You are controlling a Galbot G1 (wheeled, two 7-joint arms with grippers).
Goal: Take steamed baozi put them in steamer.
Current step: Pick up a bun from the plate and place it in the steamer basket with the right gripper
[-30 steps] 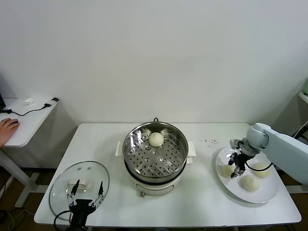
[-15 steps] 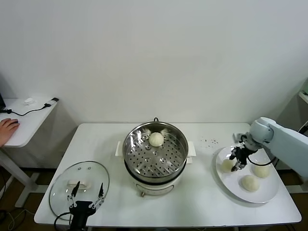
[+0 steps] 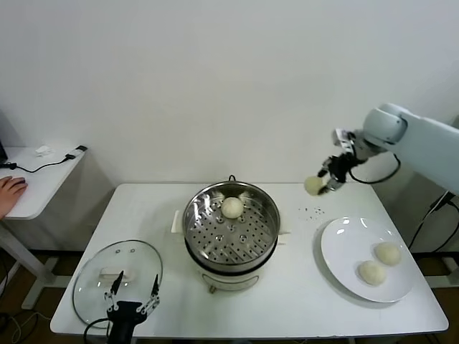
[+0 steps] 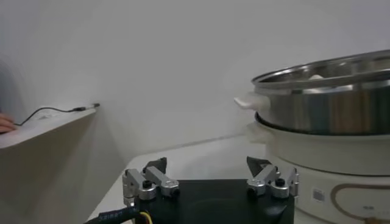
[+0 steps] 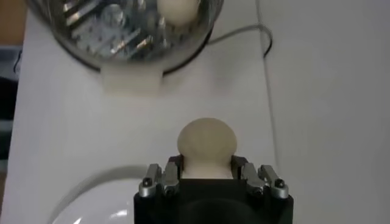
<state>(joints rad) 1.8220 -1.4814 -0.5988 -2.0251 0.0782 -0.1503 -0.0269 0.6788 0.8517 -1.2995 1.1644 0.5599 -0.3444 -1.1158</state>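
So the small round cream-white dough bun (image 3: 313, 185) is up in the air right now, clamped in the right pincer (image 3: 324, 183), hanging above the white desk (image 3: 150, 208) between the flat white plate (image 3: 343, 236) and the round shiny stainless-steel steamer pot (image 3: 231, 223). The right wrist view shows it nicely: the bun (image 5: 206, 145) bulges out between the two fingers, which are closed partway and squeezing its sides, so the right pincer (image 5: 208, 175) has a proper hold.

One bun (image 3: 232, 207) already sits on the perforated floor toward the far side of the steamer, and two more buns (image 3: 380, 263) wait on the plate.

My take on doing this carry well: stay high enough to clear the steamer's rim, then bring the bun down over a bare patch of the basket, nearer the front or side, so it doesn't land on the one already inside. Lower it close to the floor before letting go, since soft dough dents and rolls.

The left pincer (image 3: 131, 295) is parked low at the desk's front edge by the round glass lid (image 3: 93, 269), fingers spread wide, holding nothing.
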